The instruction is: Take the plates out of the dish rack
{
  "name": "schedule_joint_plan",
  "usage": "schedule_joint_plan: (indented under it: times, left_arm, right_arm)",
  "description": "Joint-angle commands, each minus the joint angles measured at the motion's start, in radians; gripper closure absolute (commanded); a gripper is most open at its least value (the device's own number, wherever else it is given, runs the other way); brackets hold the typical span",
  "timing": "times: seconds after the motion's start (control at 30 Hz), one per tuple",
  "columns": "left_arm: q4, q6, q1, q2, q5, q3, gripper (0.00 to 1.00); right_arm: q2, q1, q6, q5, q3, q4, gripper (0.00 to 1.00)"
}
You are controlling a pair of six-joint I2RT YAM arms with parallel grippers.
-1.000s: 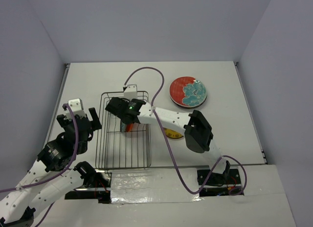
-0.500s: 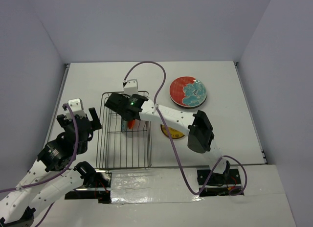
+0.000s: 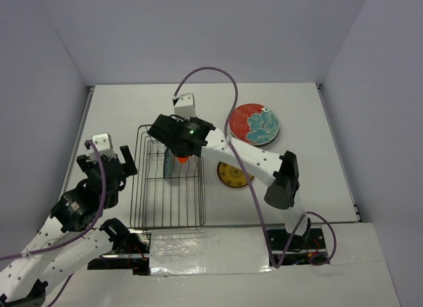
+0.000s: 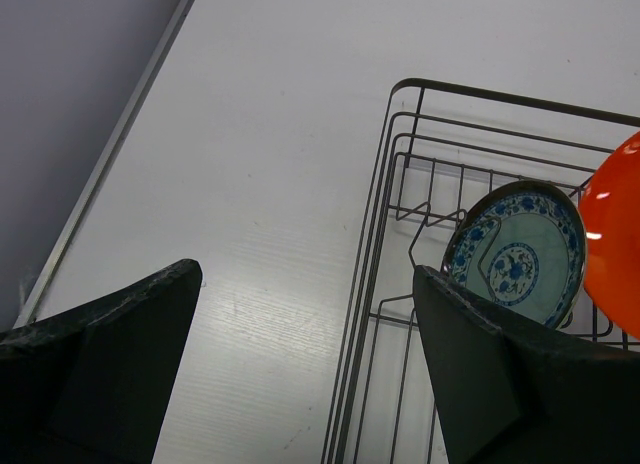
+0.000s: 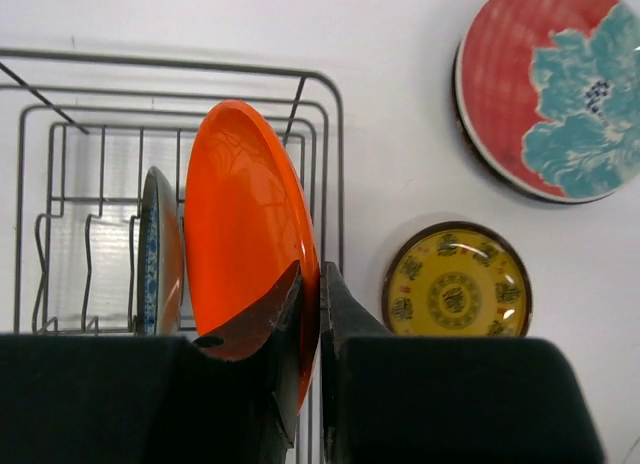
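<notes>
My right gripper is shut on the rim of an orange plate, holding it upright above the grey wire dish rack. The same orange plate peeks out under the right gripper in the top view, over the dish rack. A small teal plate with blue pattern stands in the rack beside it; the left wrist view shows that teal plate too. A red plate with teal flowers and a small yellow plate lie flat on the table. My left gripper is open, left of the rack.
The white table has raised edges at the left and right. The right arm's purple cable arches over the back of the rack.
The right gripper has risen and shifted slightly toward the back with the orange plate, uncovering the yellow plate on the table. The left arm has not moved.
</notes>
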Motion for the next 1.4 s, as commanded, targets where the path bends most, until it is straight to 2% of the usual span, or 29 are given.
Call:
schedule_joint_plan:
  times: [0.0, 0.27, 0.37, 0.43, 0.47, 0.5, 0.57, 0.6, 0.67, 0.7, 0.73, 0.8, 0.9, 0.93, 1.03, 1.13, 1.27, 1.37]
  left_arm:
    - [0.035, 0.015, 0.002, 0.003, -0.018, 0.005, 0.0]
    - [0.035, 0.013, 0.002, 0.005, -0.018, 0.005, 0.0]
    - [0.035, 0.013, 0.002, 0.006, -0.018, 0.005, 0.0]
    - [0.035, 0.013, 0.002, 0.006, -0.018, 0.005, 0.01]
    - [0.035, 0.013, 0.002, 0.006, -0.018, 0.005, 0.01]
    - [0.038, 0.015, 0.002, 0.005, -0.015, 0.005, 0.0]
    - [0.041, 0.018, 0.002, 0.003, -0.014, 0.002, 0.01]
    - [0.042, 0.021, 0.001, 0.003, -0.01, 0.002, 0.01]
    - [0.044, 0.022, 0.002, 0.005, -0.009, 0.002, 0.0]
    - [0.045, 0.022, 0.001, 0.009, -0.009, 0.002, 0.0]
    - [0.045, 0.021, 0.002, 0.011, -0.006, 0.003, 0.0]
    - [0.044, 0.025, 0.001, 0.011, -0.004, 0.003, 0.0]
    - [0.052, 0.029, -0.001, 0.012, 0.0, 0.0, 0.01]
    - [0.053, 0.033, 0.001, 0.014, 0.003, 0.0, 0.0]
    - [0.049, 0.03, 0.001, 0.023, 0.005, 0.003, 0.01]
    - [0.045, 0.029, -0.001, 0.024, 0.005, 0.003, 0.0]
    - [0.056, 0.038, 0.001, 0.017, 0.013, -0.001, 0.01]
    - [0.055, 0.038, -0.001, 0.02, 0.014, 0.0, 0.0]
  right_arm:
    - [-0.126, -0.007, -0.018, 0.101, 0.044, -0.023, 1.0]
    - [-0.235, -0.013, -0.024, 0.17, 0.046, -0.092, 1.0]
    - [-0.319, -0.036, 0.01, 0.181, -0.01, -0.12, 1.0]
    - [-0.385, -0.056, 0.048, 0.171, -0.117, -0.113, 1.0]
    - [-0.474, -0.086, 0.044, 0.158, -0.172, -0.085, 1.0]
    - [-0.526, -0.102, -0.002, 0.117, -0.3, 0.015, 1.0]
    - [-0.646, -0.16, -0.062, 0.062, -0.446, 0.151, 1.0]
    - [-0.781, -0.192, -0.134, -0.037, -0.597, 0.308, 1.0]
    - [-0.926, -0.267, -0.205, -0.201, -0.762, 0.49, 1.0]
    - [-1.065, -0.365, -0.237, -0.362, -0.916, 0.641, 1.0]
    - [-1.124, -0.438, -0.236, -0.413, -1.035, 0.694, 1.0]
    - [-1.242, -0.497, -0.243, -0.492, -1.118, 0.781, 1.0]
    - [-1.262, -0.618, -0.243, -0.607, -1.211, 0.811, 1.0]
    - [-1.249, -0.644, -0.24, -0.715, -1.225, 0.822, 1.0]
    - [-1.2, -0.709, -0.219, -0.857, -1.301, 0.895, 1.0]
    - [-1.157, -0.723, -0.191, -0.879, -1.366, 0.961, 1.0]
    - [-1.088, -0.776, -0.131, -1.021, -1.459, 1.074, 1.0]
    - [-1.016, -0.813, -0.114, -1.073, -1.501, 1.127, 1.0]
